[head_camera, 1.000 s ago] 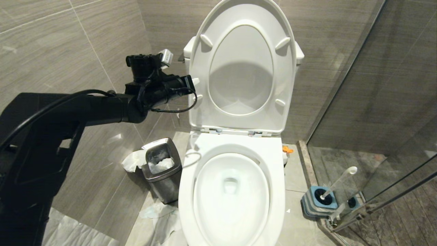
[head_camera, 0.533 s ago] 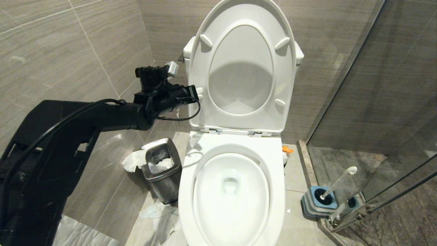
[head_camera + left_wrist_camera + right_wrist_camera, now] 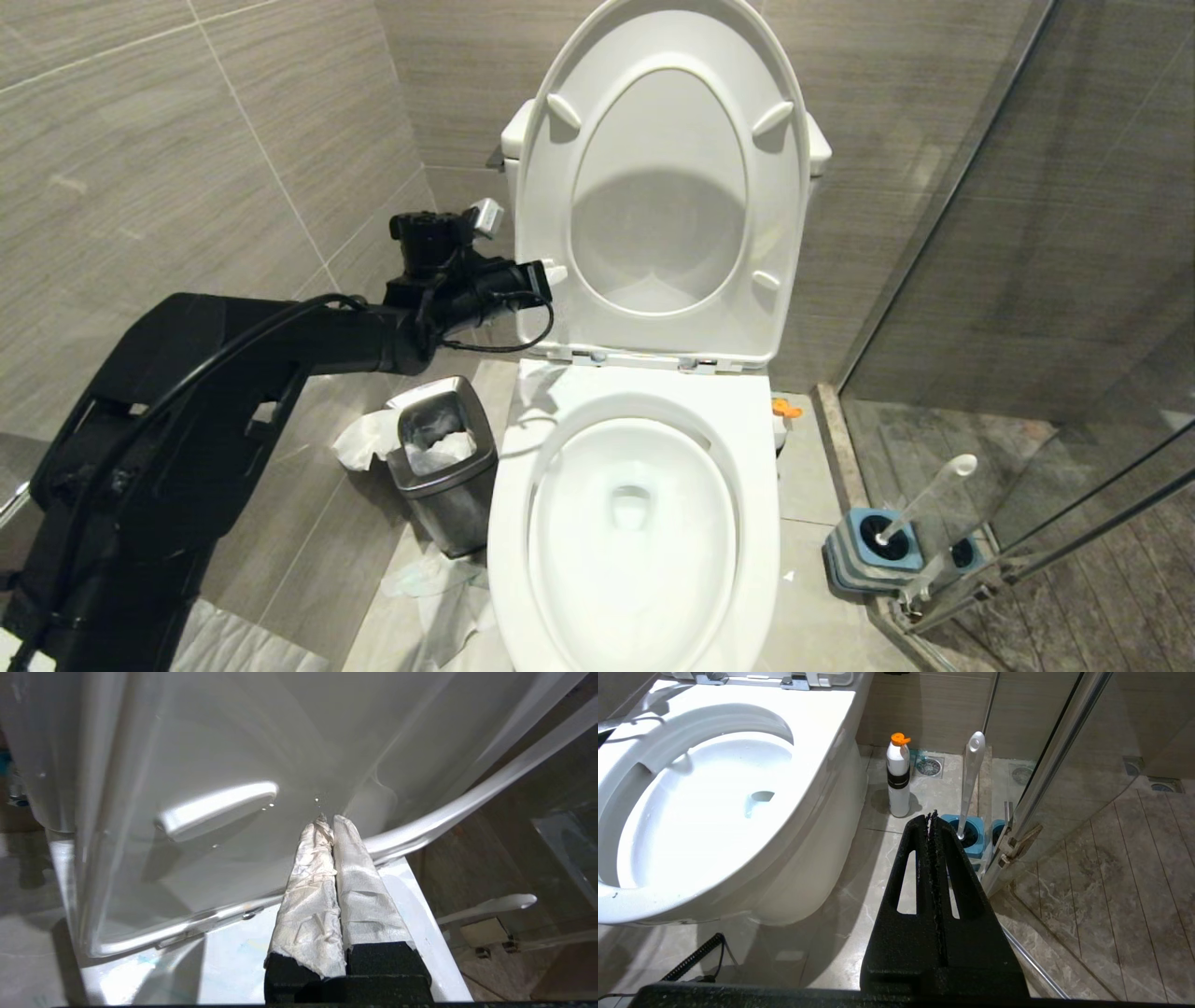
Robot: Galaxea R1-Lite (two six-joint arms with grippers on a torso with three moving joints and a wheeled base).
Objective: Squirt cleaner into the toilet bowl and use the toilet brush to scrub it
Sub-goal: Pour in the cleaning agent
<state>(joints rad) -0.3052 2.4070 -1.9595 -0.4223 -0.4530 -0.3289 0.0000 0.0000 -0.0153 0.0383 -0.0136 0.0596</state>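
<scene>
The white toilet bowl (image 3: 512, 523) stands open, its seat and lid (image 3: 658, 177) raised against the tank. My left gripper (image 3: 555, 273), its fingers wrapped in white cloth, is shut and empty. Its tips (image 3: 329, 819) sit at the raised seat's lower left part, close to the surface or touching it. The toilet brush (image 3: 929, 495) leans in its blue holder to the right of the bowl, its white handle (image 3: 971, 779) free. The cleaner shows as a white bottle with an orange cap (image 3: 898, 777) on the floor beside the bowl. My right gripper (image 3: 932, 814) hangs shut and empty above the floor.
A steel waste bin (image 3: 443, 462) with paper in it stands left of the bowl, with crumpled paper (image 3: 439, 597) on the floor around it. A glass shower door (image 3: 1027, 280) closes off the right side. The blue brush holder (image 3: 868, 551) sits by its frame.
My left arm has sunk. Its shut gripper has slid down the raised seat's left edge and a little to the right. Nothing else has moved.
</scene>
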